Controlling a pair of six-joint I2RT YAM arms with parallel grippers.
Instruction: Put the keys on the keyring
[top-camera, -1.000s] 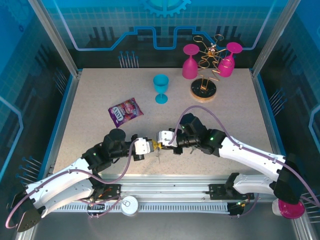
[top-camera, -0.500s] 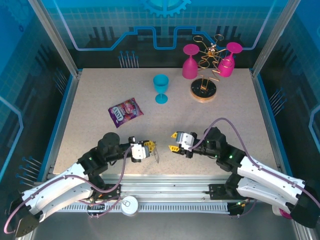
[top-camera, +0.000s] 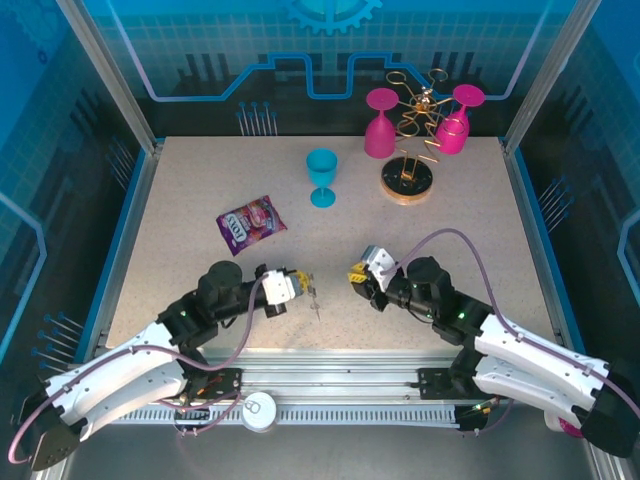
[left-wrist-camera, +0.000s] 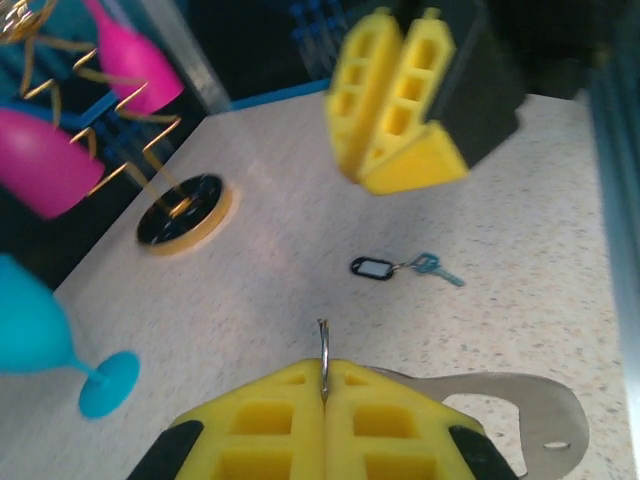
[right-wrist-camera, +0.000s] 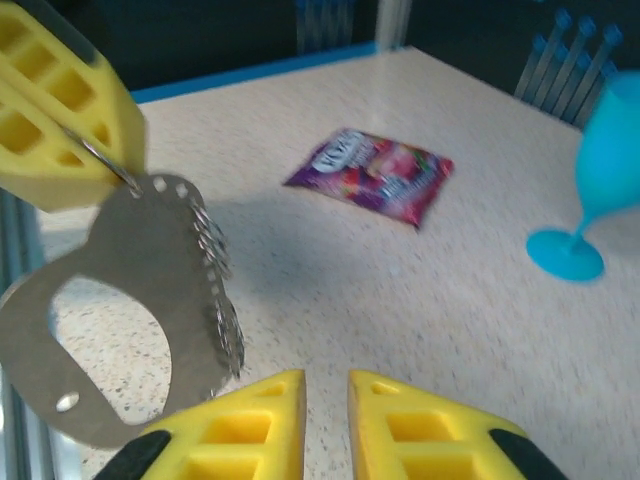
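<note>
My left gripper (top-camera: 302, 284) hangs well above the front middle of the table, shut on a thin metal ring of the keyring (left-wrist-camera: 530, 405). The keyring's grey oval loop (right-wrist-camera: 140, 260) dangles below its fingers, with small rings clustered along one side. My right gripper (top-camera: 356, 276) faces it from a short way to the right, its yellow fingers (right-wrist-camera: 250, 420) a narrow gap apart with nothing between them. The keys (left-wrist-camera: 375, 267), a small key on a black tag, lie flat on the table beyond the right gripper's fingers (left-wrist-camera: 420, 160).
A blue goblet (top-camera: 322, 176) stands at the back middle. A purple snack packet (top-camera: 251, 222) lies to the left of it. A gold wire stand (top-camera: 408, 178) with two pink goblets (top-camera: 380, 125) stands at the back right.
The right gripper was against the left gripper at the keyring; it has let go and drawn back to the right. The left gripper has kept its hold on the keyring.
</note>
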